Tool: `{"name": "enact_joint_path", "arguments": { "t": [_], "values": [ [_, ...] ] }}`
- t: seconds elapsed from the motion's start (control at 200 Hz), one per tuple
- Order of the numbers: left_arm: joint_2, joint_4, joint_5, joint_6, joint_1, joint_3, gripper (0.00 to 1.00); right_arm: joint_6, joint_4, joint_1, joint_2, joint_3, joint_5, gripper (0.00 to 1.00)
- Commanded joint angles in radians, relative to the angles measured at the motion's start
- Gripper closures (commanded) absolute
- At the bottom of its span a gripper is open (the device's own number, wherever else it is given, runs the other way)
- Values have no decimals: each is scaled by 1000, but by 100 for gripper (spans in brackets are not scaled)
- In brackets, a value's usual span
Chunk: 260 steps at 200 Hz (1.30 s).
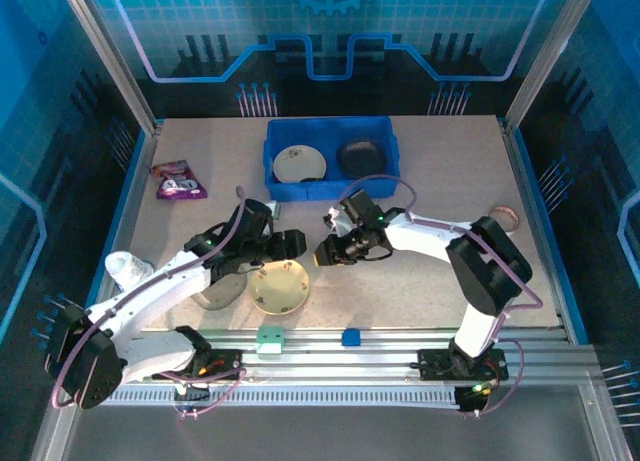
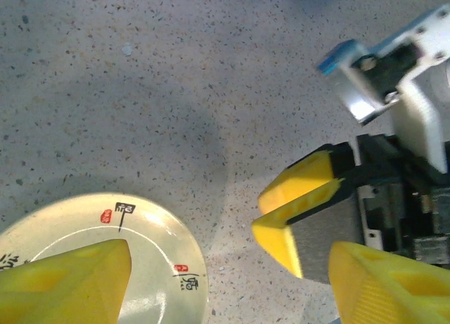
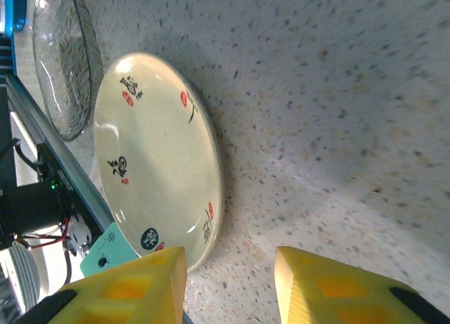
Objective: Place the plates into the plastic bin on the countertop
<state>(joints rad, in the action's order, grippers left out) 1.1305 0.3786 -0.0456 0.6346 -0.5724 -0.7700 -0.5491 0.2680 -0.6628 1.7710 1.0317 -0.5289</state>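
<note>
Beige speckled countertop (image 1: 440,191). Blue plastic bin (image 1: 272,146) at far edge, centre, holds pale plate (image 1: 300,163), black plate (image 1: 362,158). Cream printed plate (image 1: 281,286), grey glass plate (image 3: 63,71) side by side near front edge. Left gripper (image 1: 292,243), right gripper (image 1: 322,253) close by, fingers apart, empty.

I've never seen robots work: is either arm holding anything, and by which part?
Nothing is held. The left gripper and right gripper both show open, empty jaws over the countertop beside the cream plate.
</note>
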Motion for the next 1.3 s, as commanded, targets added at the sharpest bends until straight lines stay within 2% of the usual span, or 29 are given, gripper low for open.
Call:
{"name": "enact_joint_path", "arguments": {
  "t": [0.0, 0.851, 1.296],
  "values": [
    [-36, -37, -35, 40, 16, 27, 25, 1, 5, -25, 43, 44, -75, 61],
    [-100, -138, -70, 96, 103, 184, 25, 63, 134, -62, 245, 190, -123, 62],
    [-104, -152, -85, 95, 123, 209, 25, 89, 179, -91, 313, 258, -135, 66]
  ]
}}
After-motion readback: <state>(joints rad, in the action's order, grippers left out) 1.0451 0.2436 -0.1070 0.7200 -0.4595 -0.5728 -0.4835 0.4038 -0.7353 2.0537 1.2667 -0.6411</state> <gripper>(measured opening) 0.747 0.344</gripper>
